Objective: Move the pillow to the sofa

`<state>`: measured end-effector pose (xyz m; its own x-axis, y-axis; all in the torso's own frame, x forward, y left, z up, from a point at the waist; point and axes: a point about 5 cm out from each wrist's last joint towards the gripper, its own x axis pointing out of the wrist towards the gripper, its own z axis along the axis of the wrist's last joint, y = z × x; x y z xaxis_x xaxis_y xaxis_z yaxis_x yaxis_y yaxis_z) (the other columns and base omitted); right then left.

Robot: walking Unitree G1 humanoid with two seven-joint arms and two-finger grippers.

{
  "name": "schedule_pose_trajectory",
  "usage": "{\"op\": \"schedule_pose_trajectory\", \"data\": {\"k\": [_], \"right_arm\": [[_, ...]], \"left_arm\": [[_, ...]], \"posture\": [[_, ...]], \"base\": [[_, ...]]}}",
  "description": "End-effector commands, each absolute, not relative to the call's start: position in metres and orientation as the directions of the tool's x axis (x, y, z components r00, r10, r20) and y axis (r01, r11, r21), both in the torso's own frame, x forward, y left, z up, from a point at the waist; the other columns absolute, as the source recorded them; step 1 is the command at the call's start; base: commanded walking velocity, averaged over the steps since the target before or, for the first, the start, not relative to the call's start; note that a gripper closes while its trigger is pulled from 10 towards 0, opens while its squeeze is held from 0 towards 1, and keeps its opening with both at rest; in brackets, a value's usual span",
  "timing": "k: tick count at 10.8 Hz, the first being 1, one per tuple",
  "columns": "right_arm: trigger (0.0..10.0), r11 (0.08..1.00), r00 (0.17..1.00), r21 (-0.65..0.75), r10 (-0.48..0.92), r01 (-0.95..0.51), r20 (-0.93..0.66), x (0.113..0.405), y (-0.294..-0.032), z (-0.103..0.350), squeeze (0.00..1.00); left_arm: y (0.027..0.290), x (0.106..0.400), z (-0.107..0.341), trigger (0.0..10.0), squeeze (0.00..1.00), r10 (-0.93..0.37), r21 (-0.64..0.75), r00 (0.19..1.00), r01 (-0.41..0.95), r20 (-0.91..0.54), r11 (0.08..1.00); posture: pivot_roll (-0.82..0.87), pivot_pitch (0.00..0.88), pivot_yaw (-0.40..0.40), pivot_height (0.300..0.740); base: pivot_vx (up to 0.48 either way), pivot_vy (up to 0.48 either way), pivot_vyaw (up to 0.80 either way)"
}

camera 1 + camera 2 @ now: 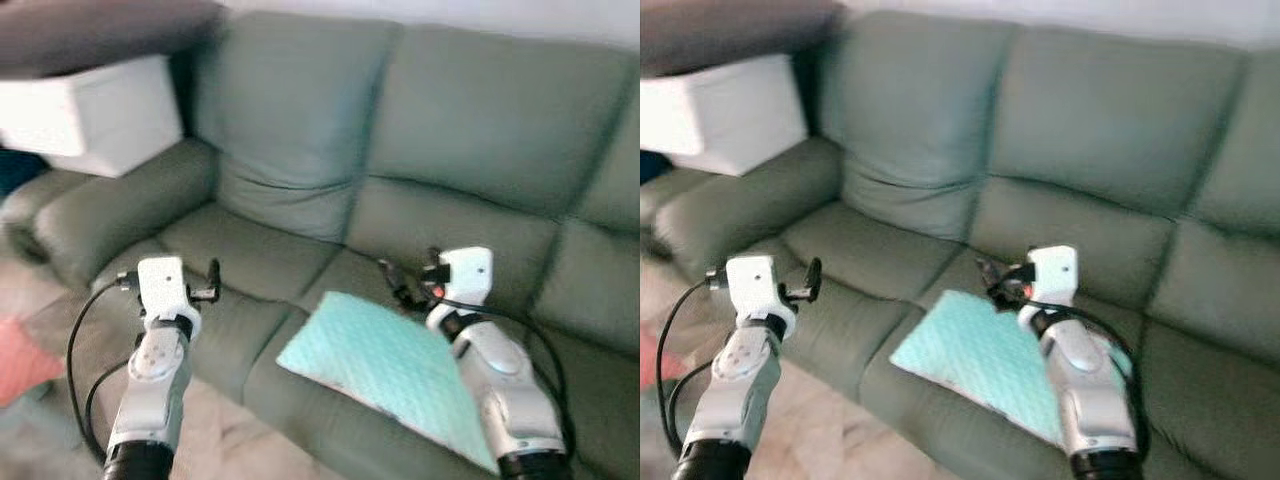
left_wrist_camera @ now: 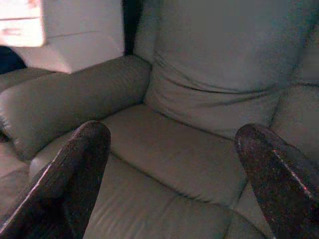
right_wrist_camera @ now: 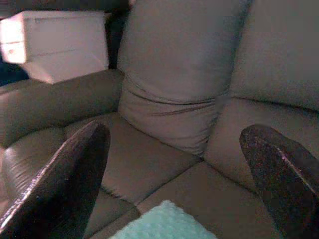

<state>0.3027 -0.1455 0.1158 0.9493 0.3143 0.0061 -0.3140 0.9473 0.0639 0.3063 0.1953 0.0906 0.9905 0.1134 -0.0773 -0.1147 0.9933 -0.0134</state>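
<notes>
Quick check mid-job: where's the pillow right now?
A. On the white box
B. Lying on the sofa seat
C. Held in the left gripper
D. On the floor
B: the pillow lies flat on the sofa seat cushion, beside the open right gripper.

Both silver arms point(image 1: 150, 385) have white boxy wrist blocks point(image 1: 160, 281), looping black cables point(image 1: 78, 345), and speckled black fingers point(image 2: 70, 179).

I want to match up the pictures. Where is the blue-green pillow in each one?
Left eye view: the pillow lies on the sofa's middle seat, beside the right end effector.
Right eye view: lower middle, same seat.
Left wrist view: I can't spot it.
Right wrist view: just a corner at the picture's edge.
Shared landmark: the white box by the sofa's armrest.
</notes>
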Motion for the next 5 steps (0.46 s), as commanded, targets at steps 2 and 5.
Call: {"op": "schedule_pose_trajectory", "data": {"k": [2, 5], "right_arm": [[10.0, 0.936, 0.938, 0.057, 0.347, -0.347, 0.016, 0.3052, -0.1379, 0.1204, 0.00], [10.0, 0.934, 0.936, 0.055, 0.353, -0.353, 0.009, 0.3049, -0.1371, 0.1190, 0.00]], "left_arm": [[0.1944, 0.3066, 0.0923, 10.0, 0.00, 0.099, -0.036, 0.991, -0.102, -0.087, 0.994], [0.1918, 0.3041, 0.0873, 10.0, 0.00, 0.105, -0.040, 0.989, -0.110, -0.108, 0.993]], "posture": [[-0.10, 0.000, 0.055, 0.740], [-0.10, 0.000, 0.052, 0.740]], "base": [[0.000, 0.000, 0.80], [0.000, 0.000, 0.80]]}}
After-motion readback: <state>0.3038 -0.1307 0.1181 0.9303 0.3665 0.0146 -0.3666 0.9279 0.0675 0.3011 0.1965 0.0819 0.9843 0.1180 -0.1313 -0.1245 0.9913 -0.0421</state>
